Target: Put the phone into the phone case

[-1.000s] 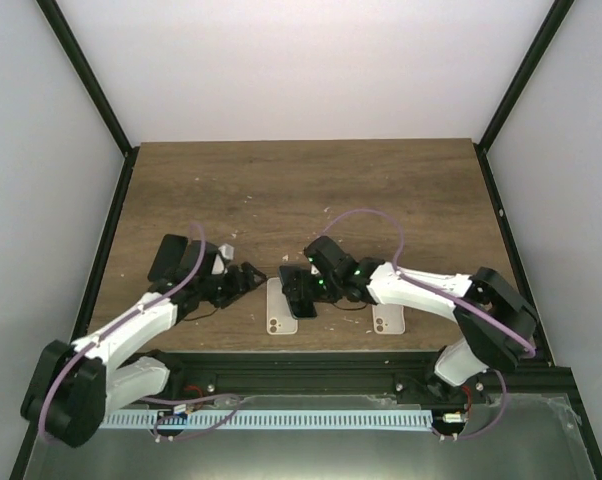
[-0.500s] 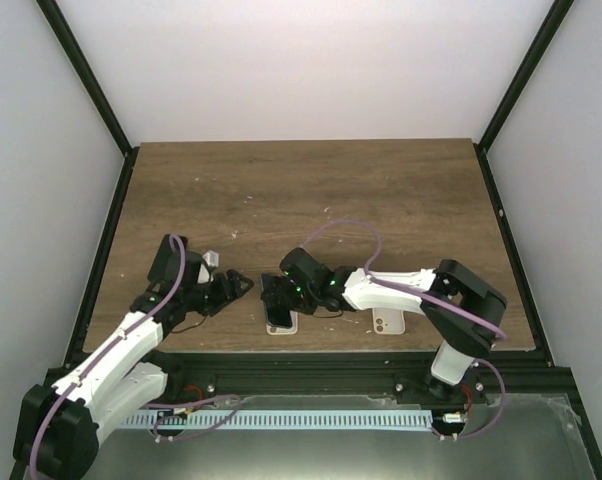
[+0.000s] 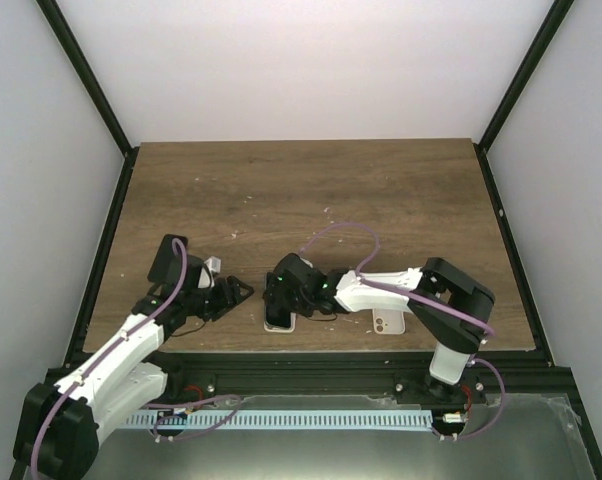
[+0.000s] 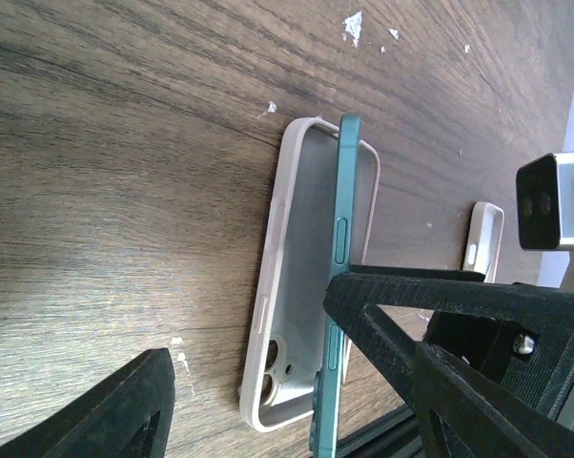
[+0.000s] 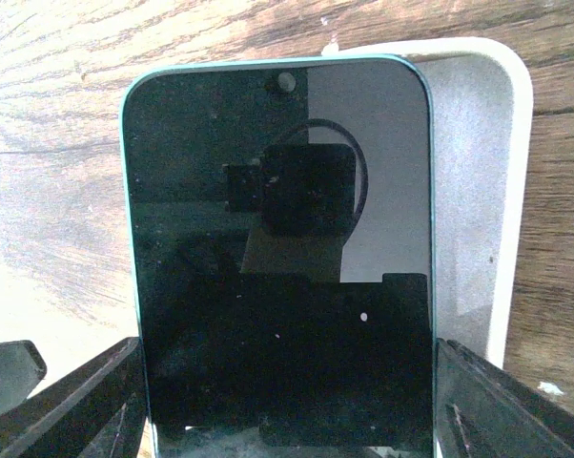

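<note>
1. The phone (image 5: pixel 282 267), with a glossy black face and a teal rim, is pinched along its two long sides by the right hand (image 5: pixel 287 367); a finger (image 5: pixel 68 401) shows at each lower corner of the right wrist view.
2. From the left wrist, the phone (image 4: pixel 339 277) appears edge-on, tipped up on one long side over the open hollow of the cream phone case (image 4: pixel 276 286); it is not lying flat in it; whether its lower edge touches the case floor I cannot tell.
3. The phone case lies open side up on the bench (image 3: pixel 301 190), near the front edge, with its camera cut-out at the end nearer the arms; in the right wrist view its pale wall (image 5: pixel 502 191) shows past the phone's top and right side, so the two are not lined up.
4. The left hand (image 3: pixel 239 291) is low over the bench just left of the case, fingers spread and gripping nothing; one dark finger (image 4: pixel 125 405) sits apart from the case.
5. A second cream case (image 3: pixel 388 322) lies further right, beside the right arm, apart from the first.
</note>
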Controlling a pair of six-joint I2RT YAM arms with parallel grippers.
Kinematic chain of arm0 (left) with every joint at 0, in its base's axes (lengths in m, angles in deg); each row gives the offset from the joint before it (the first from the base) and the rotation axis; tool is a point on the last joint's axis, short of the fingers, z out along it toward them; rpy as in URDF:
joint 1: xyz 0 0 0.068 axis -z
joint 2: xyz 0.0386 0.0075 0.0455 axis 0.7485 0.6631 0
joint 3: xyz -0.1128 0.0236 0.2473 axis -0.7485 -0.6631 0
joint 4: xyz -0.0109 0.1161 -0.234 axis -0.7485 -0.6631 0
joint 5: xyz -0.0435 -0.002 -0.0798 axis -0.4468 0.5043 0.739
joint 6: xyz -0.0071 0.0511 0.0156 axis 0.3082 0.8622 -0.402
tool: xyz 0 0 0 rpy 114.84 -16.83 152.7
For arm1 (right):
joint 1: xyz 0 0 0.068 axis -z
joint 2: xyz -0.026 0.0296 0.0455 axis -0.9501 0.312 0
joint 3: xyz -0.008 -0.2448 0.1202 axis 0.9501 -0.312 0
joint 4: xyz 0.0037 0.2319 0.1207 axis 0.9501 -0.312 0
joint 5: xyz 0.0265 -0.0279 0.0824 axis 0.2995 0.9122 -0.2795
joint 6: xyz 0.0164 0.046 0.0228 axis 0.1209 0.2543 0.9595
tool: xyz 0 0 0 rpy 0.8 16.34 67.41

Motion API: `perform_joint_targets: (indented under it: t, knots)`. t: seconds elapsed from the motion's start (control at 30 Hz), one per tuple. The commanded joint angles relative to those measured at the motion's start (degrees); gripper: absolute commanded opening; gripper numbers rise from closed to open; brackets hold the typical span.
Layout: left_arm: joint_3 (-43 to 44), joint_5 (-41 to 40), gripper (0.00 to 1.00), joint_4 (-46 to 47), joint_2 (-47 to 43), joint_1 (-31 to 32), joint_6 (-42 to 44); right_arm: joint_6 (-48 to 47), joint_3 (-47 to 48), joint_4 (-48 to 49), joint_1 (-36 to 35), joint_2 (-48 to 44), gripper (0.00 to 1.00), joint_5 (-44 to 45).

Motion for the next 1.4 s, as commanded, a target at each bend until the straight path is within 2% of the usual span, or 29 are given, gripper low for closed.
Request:
perform_joint_targets:
  t: [0.0, 0.5, 0.73, 0.93, 1.1, 1.3, 1.37]
  knots:
    - [-1.2, 1.3, 0.69, 2.6, 0.4, -0.4, -0.4, 2.1, 2.3, -2.2, -1.1, -0.2, 0.67, 3.4]
    - [-1.9, 3.4, 0.60, 8.0, 7.8, -0.4, 0.2, 2.3, 2.4, -5.0, -1.6, -2.5, 0.86, 5.0]
    - [-1.6, 4.6, 0.59, 9.9, 10.7, -0.4, 0.1, 0.5, 2.2, -5.4, -1.6, -4.0, 0.88, 4.6]
    - [0.1, 5.4, 0.54, 10.6, 14.6, -0.4, 1.7, -4.2, -0.3, -4.3, -1.6, -8.4, 0.82, 7.2]
    - [0.2, 6.9, 0.44, 14.3, 16.6, 0.1, 1.3, -7.5, -3.8, -4.3, -1.0, -11.8, 0.66, 10.0]
    - [0.9, 4.6, 0.42, 14.6, 18.3, 3.8, 0.6, -9.6, -9.8, 2.2, 0.7, -12.9, 0.58, 4.5]
    - [0.8, 3.8, 0.42, 14.9, 18.7, 5.2, -0.2, -10.5, -11.3, 4.9, 1.9, -12.1, 0.54, 0.2]
